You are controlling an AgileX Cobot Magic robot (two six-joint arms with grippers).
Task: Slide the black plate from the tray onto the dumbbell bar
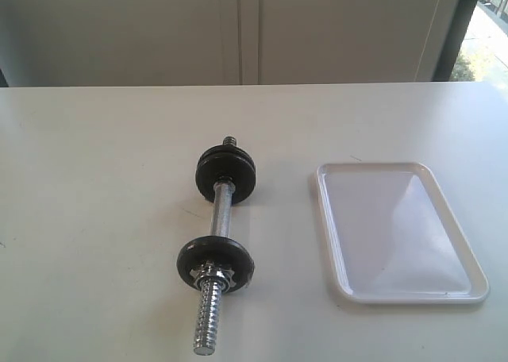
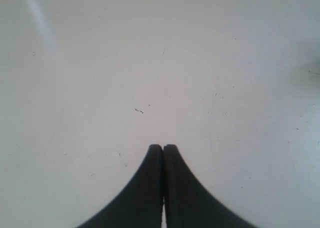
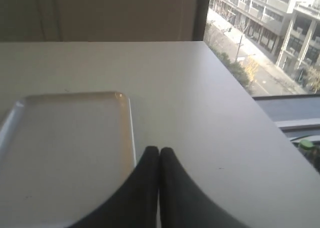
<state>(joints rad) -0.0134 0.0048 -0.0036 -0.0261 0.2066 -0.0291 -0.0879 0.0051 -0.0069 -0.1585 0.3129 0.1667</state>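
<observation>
The white tray (image 1: 324, 219) lies on the right of the table with nothing in it. The dumbbell bar (image 1: 221, 211) lies left of it, running from far to near. A thick black stack of discs (image 1: 226, 174) sits on its far end. One black disc (image 1: 215, 262) sits behind a chrome nut (image 1: 214, 278) on its near threaded end. Which of these is the black plate I cannot tell. My left gripper (image 2: 163, 147) is shut over bare table. My right gripper (image 3: 159, 149) is shut just beside the tray's rim (image 3: 131, 123). Neither gripper shows in the exterior view.
The white table (image 1: 95, 219) ends at its far edge before pale cabinet doors (image 1: 238, 28). In the right wrist view the table's side edge (image 3: 260, 113) runs along a window, with a green-capped object (image 3: 306, 145) beyond it.
</observation>
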